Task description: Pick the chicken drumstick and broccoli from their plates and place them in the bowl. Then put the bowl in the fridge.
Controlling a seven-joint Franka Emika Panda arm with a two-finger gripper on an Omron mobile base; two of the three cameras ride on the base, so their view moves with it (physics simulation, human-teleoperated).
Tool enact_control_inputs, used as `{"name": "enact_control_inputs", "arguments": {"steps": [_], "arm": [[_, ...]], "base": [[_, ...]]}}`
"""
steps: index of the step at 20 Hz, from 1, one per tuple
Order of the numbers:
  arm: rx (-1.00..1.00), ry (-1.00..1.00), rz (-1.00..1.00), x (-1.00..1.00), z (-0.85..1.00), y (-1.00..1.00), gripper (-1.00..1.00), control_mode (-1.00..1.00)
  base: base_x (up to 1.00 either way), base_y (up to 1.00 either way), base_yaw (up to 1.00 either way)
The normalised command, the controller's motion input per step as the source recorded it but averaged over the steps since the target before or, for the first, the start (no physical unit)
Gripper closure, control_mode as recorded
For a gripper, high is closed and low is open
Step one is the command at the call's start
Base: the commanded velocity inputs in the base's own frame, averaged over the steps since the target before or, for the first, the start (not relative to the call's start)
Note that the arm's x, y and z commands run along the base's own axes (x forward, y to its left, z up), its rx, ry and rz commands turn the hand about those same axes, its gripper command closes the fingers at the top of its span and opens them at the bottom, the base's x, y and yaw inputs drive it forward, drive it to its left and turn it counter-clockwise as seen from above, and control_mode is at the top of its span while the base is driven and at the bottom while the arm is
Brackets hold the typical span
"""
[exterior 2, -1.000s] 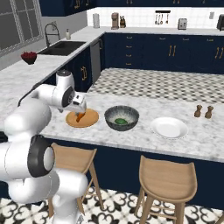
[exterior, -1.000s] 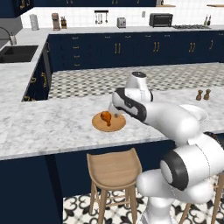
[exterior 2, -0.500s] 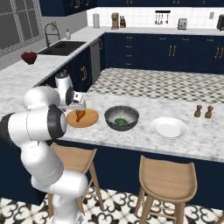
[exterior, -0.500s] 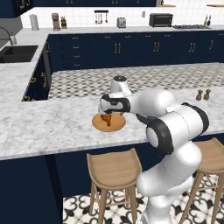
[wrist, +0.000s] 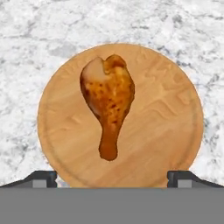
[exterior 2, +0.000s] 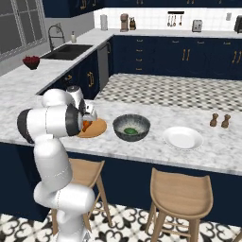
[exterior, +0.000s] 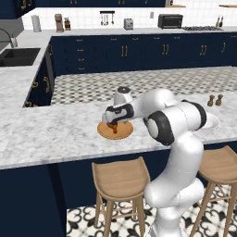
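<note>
Drumstick (wrist: 107, 101) lengthwise between jaws, narrow end gripperward

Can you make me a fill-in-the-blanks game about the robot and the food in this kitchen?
1. The chicken drumstick lies on the ____ plate.
2. The broccoli already sits inside the ____.
3. The white plate has ____ on it.
4. The gripper above the drumstick is ____.

Missing words: wooden; bowl; nothing; open
</note>
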Motion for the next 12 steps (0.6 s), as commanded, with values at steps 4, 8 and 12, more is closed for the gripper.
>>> {"name": "enact_control_inputs", "arguments": {"steps": [4,8,12], "arm": [[0.0,0.0,0.0,0.79,-0.21,0.01,-1.0,-1.0],[0.0,0.0,0.0,0.52,-0.29,0.03,-1.0,-1.0],[0.0,0.0,0.0,0.33,-0.53,0.2,-1.0,-1.0]], "base": [[0.0,0.0,0.0],[0.0,0.0,0.0],[0.0,0.0,0.0]]}}
